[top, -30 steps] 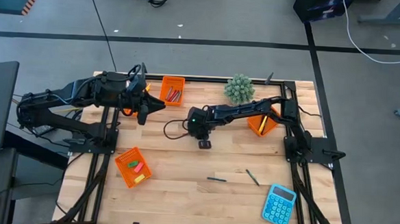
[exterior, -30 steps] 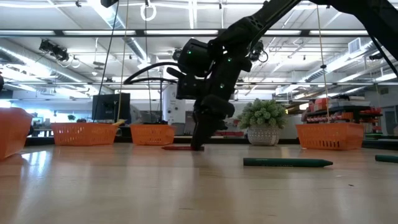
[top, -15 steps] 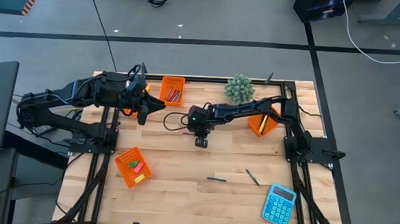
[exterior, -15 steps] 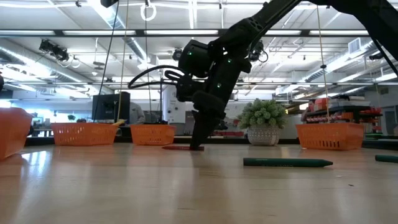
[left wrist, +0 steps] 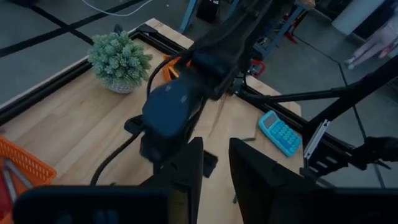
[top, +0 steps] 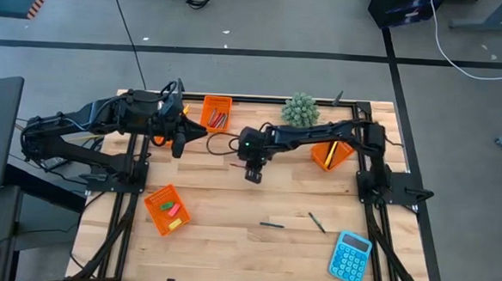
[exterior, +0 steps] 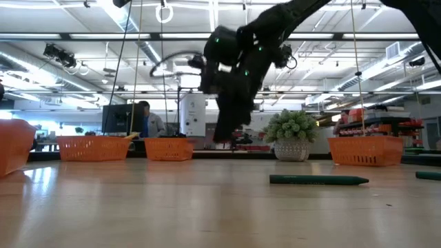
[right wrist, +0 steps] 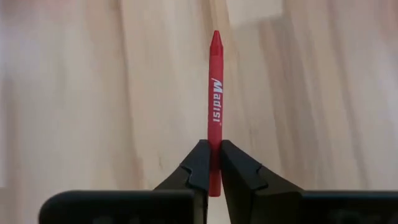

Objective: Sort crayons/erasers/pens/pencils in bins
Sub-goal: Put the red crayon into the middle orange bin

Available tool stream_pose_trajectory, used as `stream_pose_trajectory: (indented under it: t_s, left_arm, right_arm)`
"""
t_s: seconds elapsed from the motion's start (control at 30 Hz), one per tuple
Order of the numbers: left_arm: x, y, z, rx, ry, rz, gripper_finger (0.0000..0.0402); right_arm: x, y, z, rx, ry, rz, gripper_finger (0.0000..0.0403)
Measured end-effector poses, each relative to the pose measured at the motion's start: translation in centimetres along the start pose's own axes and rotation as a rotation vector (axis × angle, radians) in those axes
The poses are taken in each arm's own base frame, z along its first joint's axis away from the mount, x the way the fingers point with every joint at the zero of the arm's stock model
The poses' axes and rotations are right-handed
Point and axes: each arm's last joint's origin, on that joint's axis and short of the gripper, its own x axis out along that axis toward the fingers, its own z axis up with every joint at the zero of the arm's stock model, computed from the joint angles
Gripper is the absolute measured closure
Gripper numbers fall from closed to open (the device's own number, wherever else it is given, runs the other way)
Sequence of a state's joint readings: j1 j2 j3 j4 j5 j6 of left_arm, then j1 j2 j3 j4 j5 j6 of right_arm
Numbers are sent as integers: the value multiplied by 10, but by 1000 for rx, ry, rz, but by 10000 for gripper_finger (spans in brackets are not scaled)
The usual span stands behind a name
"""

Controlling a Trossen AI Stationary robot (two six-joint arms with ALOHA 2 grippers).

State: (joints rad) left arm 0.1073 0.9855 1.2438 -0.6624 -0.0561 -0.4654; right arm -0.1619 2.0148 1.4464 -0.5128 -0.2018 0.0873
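Near the centre of the high view, our right tool (top: 252,173) hangs above the counter (top: 228,243), its fingers (right wrist: 200,163) pinched shut on a red crayon (right wrist: 214,106) whose tip juts left. Our left tool (top: 178,144) waits at centre left, fingers narrowly parted, gripping nothing. An orange bin (top: 216,114) sits at upper centre.

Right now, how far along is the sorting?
Partly done: erasers lie in the front bin and crayons in the back bin. The right claw holds a red crayon off the table. Two sticks remain on the table.
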Motion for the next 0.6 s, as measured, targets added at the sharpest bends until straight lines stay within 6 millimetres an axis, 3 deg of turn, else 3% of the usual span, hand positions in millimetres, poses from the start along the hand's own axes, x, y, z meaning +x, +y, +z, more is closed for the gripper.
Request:
stream_pose_trajectory:
  t_s: [0.2,0.37,0.47,0.6]
  left_arm:
    - [-4,3,2,43,-30,36,321]
    - [-13,13,6,60,-89,153,321]
    - [-19,20,10,42,-141,220,323]
    - [-21,25,17,23,-207,245,322]
  right_arm:
    - [-41,2,13,32,-127,-1,368]
    - [-70,-9,23,80,-255,-64,368]
    - [-77,-27,32,157,-359,-63,368]
    - [-71,-54,42,318,-465,-1,368]
